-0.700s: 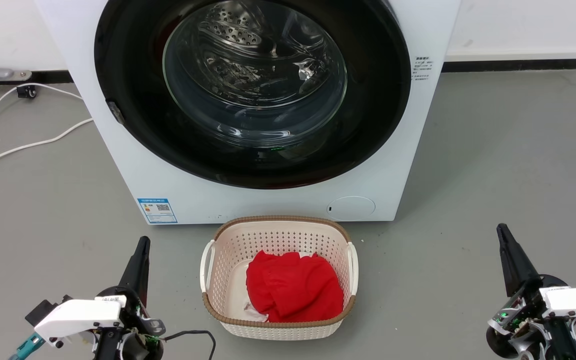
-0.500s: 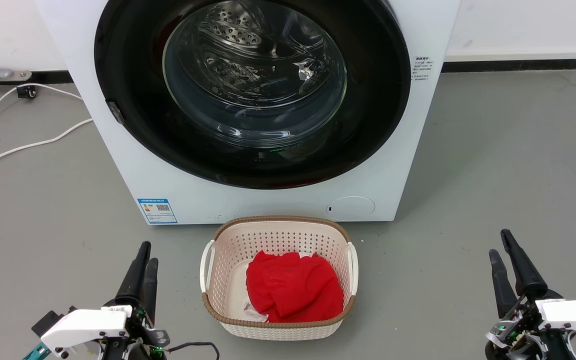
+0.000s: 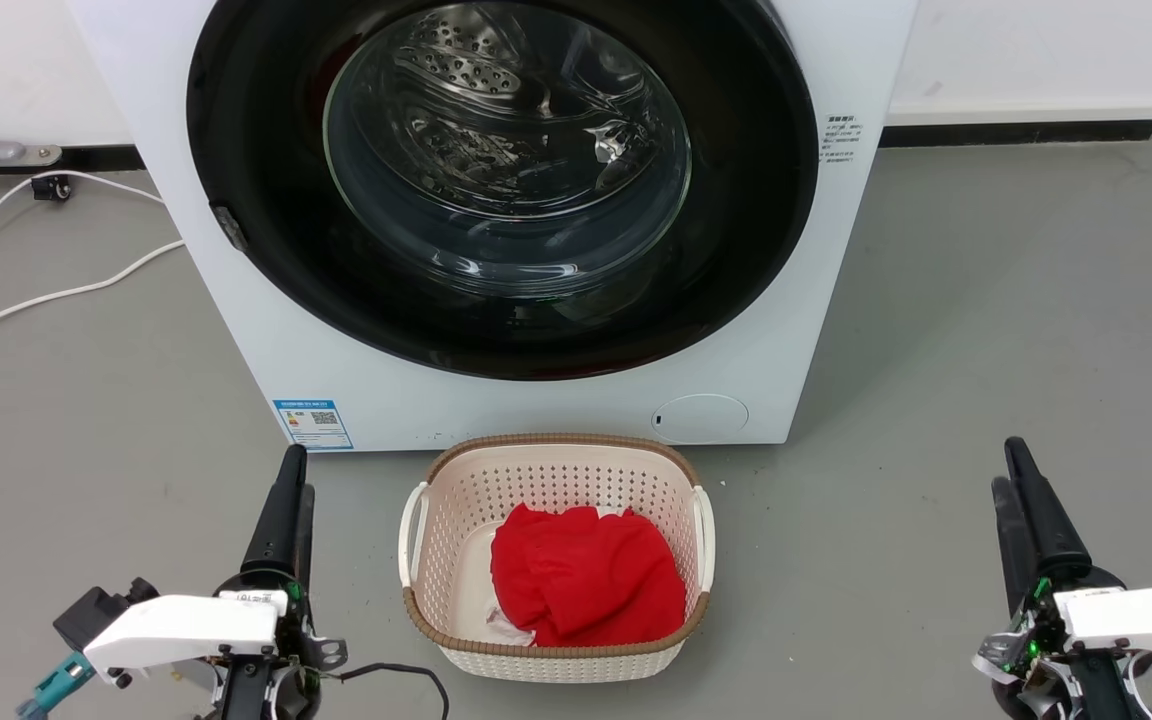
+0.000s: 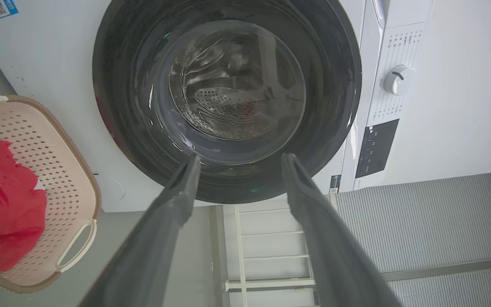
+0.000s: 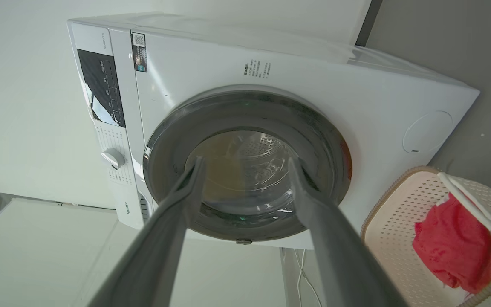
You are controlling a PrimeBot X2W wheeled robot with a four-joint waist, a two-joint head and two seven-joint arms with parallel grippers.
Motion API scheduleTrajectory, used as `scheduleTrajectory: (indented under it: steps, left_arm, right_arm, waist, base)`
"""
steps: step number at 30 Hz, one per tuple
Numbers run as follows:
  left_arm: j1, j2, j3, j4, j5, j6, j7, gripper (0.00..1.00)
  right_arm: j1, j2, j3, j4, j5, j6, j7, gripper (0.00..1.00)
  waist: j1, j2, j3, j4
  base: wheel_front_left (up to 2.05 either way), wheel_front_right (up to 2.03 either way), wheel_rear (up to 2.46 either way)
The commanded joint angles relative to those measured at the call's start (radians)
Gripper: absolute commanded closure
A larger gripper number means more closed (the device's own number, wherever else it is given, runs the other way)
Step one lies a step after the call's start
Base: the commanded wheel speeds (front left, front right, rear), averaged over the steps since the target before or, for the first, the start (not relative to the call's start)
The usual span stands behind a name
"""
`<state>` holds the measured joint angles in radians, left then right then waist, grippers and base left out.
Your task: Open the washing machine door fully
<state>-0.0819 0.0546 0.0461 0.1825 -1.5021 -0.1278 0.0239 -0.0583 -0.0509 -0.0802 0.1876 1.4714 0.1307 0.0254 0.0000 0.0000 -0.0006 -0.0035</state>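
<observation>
The washing machine (image 3: 536,410) is a white front-loader standing straight ahead, also seen in the left wrist view (image 4: 58,64) and the right wrist view (image 5: 313,76). The washing machine door (image 3: 503,170), a glossy black disc with a clear glass bowl, lies shut flat against the front (image 4: 228,98) (image 5: 249,187). My left gripper (image 3: 294,462) hovers well above the floor at the lower left, far short of the door. In its own wrist view the left gripper (image 4: 241,158) is open and holds nothing. My right gripper (image 3: 1009,462) at the lower right is likewise open and holding nothing (image 5: 246,162).
A cream perforated basket (image 3: 416,520) holding a red cloth (image 3: 586,575) stands on the grey floor between my grippers, just before the machine. White cables (image 3: 56,290) trail over the floor at the left. A round filter cover (image 3: 701,417) sits at the machine's lower right.
Both grippers have gone from closed to fully open. The door has stayed shut.
</observation>
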Motion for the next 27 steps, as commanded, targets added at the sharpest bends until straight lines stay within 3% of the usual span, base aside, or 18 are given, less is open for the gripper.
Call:
scheduleTrajectory:
  steps: [1,27]
  left_arm:
    - [-0.010,0.010,-0.001,-0.037,0.055,-0.001,-0.014,0.00]
    - [0.008,0.014,-0.026,-0.161,0.559,-0.002,-0.107,0.00]
  right_arm:
    - [-0.012,-0.001,0.010,-0.039,-0.063,0.000,-0.014,0.00]
    - [0.011,-0.001,0.084,-0.171,-0.721,0.000,-0.108,0.00]
  waist:
    - [0.0000,0.0000,0.000,0.001]
    - [0.0000,0.0000,0.006,0.011]
  base:
    - [0.00,0.00,0.00]
    - [0.00,0.00,0.00]
